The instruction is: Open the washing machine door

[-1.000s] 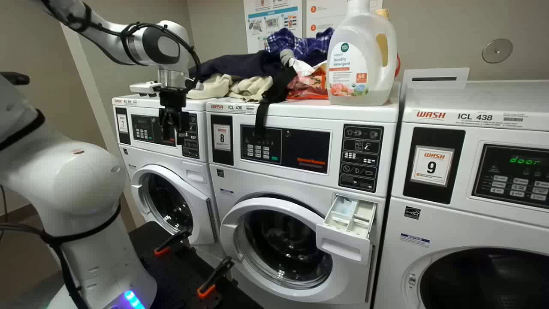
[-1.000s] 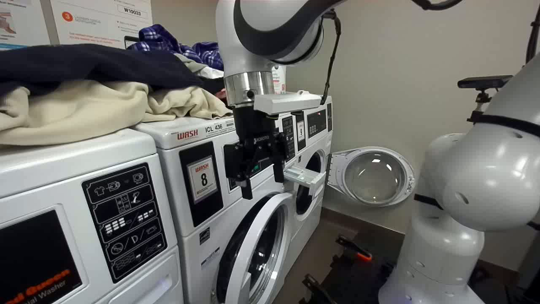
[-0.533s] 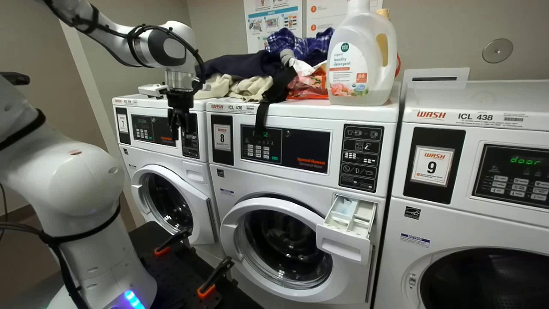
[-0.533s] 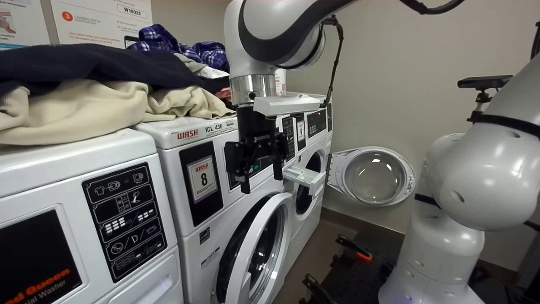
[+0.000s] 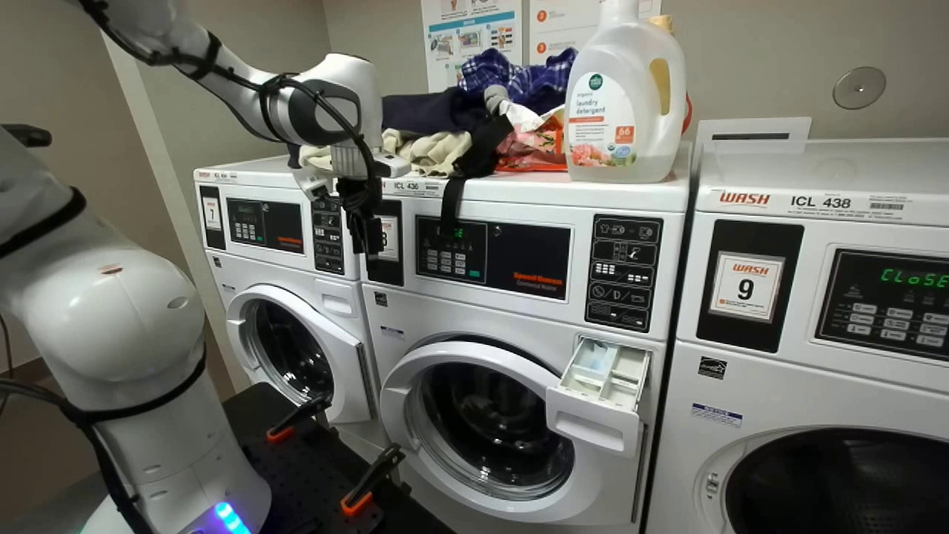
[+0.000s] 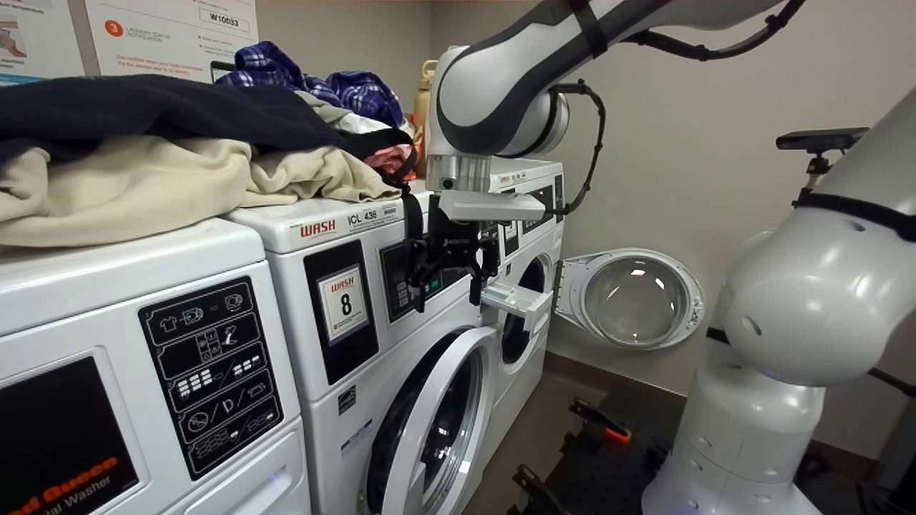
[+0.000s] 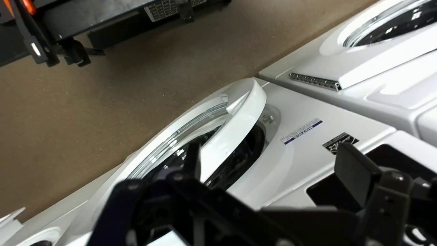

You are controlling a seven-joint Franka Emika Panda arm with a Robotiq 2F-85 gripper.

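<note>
Gripper hangs with its 2 fingers spread wide, higher than the round door of washer 8. That door stands ajar, near the pulled-out soap drawer. Clothes lie across washer 8 and washer 7, beside a detergent jug.

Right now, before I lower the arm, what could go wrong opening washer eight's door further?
The narrow black fabric strap dangles and might snag the spread black fingers. The white plastic detergent drawer juts out near the ajar round white-rimmed glass door; fingers coming down could bump that drawer.
</note>
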